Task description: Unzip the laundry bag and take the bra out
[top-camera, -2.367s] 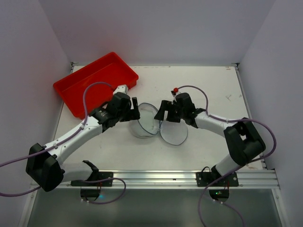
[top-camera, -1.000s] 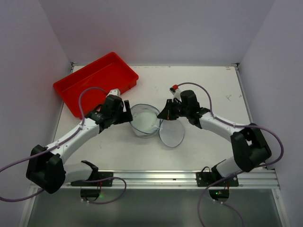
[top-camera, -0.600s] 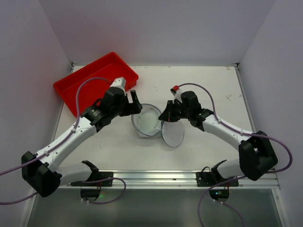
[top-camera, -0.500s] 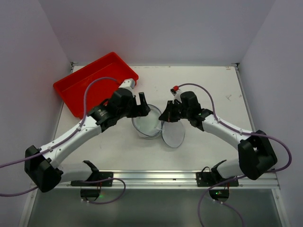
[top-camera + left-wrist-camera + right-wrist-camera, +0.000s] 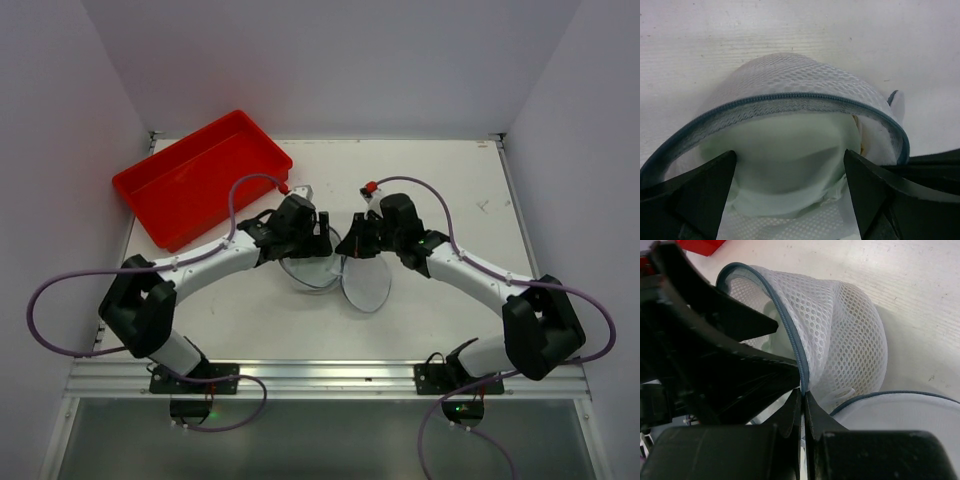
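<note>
Laundry bag (image 5: 800,75): left fingers (image 5: 695,190) now at mouth

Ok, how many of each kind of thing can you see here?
tray: 1
bag: 1
bra: 1
grippers: 2 (left gripper, right gripper)
Total: 5

left pincer (image 5: 790,156) spread wide | right pincer (image 5: 803,396) clamped tight

No readable text, label, brand or number showing anywhere, nothing legible appearing on the laundry bag (image 5: 311,272), the red tray (image 5: 196,186) or the table (image 5: 445,180).
</note>
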{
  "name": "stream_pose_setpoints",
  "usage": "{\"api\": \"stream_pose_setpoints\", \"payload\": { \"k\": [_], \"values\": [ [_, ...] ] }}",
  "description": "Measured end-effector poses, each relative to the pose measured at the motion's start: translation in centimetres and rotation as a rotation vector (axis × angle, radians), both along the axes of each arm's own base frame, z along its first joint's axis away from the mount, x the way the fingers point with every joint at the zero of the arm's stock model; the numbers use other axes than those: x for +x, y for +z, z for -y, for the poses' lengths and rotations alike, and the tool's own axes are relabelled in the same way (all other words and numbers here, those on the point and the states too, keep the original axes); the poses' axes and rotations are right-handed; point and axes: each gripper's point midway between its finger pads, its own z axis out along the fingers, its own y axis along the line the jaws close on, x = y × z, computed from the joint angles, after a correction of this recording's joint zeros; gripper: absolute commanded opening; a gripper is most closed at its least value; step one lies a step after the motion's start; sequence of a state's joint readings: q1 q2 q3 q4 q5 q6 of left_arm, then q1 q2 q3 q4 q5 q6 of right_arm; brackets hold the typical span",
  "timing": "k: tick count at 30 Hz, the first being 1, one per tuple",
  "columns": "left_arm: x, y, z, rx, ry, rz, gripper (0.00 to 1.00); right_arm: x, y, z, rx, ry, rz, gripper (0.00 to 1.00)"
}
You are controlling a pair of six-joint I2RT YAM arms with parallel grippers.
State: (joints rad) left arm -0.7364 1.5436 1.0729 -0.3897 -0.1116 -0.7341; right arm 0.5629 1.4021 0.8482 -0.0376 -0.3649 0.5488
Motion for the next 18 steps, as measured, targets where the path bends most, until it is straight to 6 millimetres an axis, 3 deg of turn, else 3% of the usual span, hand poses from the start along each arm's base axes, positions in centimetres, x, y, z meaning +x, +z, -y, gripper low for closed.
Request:
{"api": "stream_pose_setpoints", "payload": {
  "k": [4,7,8,12,15,18],
  "values": [
    [0.3,-2.2,0.5,0.005,0.014,-0.032,0.91,-0.1,-0.1,-0.1,0.000,0.003,0.001,0.00],
    [0.3,-3.6,0.6,0.011,0.029,-0.055,0.80,-0.2,-0.1,-0.2,0.001,0.006,0.002,0.00],
    [0.4,-3.9,0.7,0.011,0.032,-0.057,0.74,-0.2,-0.1,-0.2,0.001,0.006,0.002,0.00],
    [0.7,-4.7,1.0,0.001,0.051,-0.063,0.22,-0.3,-0.3,-0.2,0.000,0.008,0.000,0.00],
    [0.8,-4.8,1.1,-0.007,0.052,-0.059,0.02,-0.4,-0.8,0.0,-0.008,0.003,-0.006,0.00],
    [0.8,-4.7,1.3,-0.015,0.044,-0.054,0.00,-0.4,-1.0,0.2,-0.016,-0.006,-0.006,0.00]
  ]
}}
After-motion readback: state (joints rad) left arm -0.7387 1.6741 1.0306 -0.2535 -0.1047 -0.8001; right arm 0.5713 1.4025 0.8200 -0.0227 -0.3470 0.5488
